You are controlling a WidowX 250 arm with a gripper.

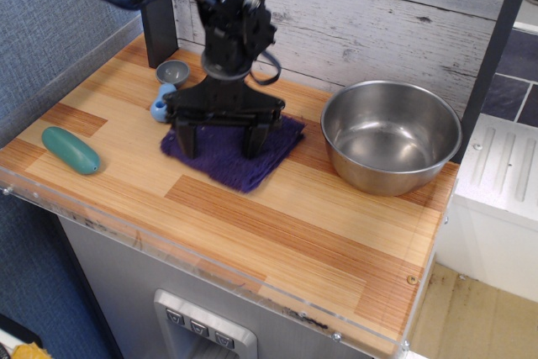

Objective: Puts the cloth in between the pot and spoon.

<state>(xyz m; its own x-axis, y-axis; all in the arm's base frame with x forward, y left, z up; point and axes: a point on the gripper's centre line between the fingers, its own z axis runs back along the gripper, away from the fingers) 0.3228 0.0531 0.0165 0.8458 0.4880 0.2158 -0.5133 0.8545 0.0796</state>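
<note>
The dark purple cloth (229, 162) lies flat on the wooden counter, between the spoon (163, 100) on its left and the steel pot (395, 176) on its right. The spoon has a light blue handle and a grey scoop and lies just off the cloth's left corner. The pot is empty. My gripper (219, 142) points straight down over the cloth. Its two black fingers (253, 139) are spread wide, with their tips pressed onto the cloth. The arm hides the cloth's back edge.
A teal oval lump (71, 150) lies at the counter's left front. A black post (158, 31) stands at the back left against the plank wall. A transparent lip (210, 268) runs along the counter's front edge.
</note>
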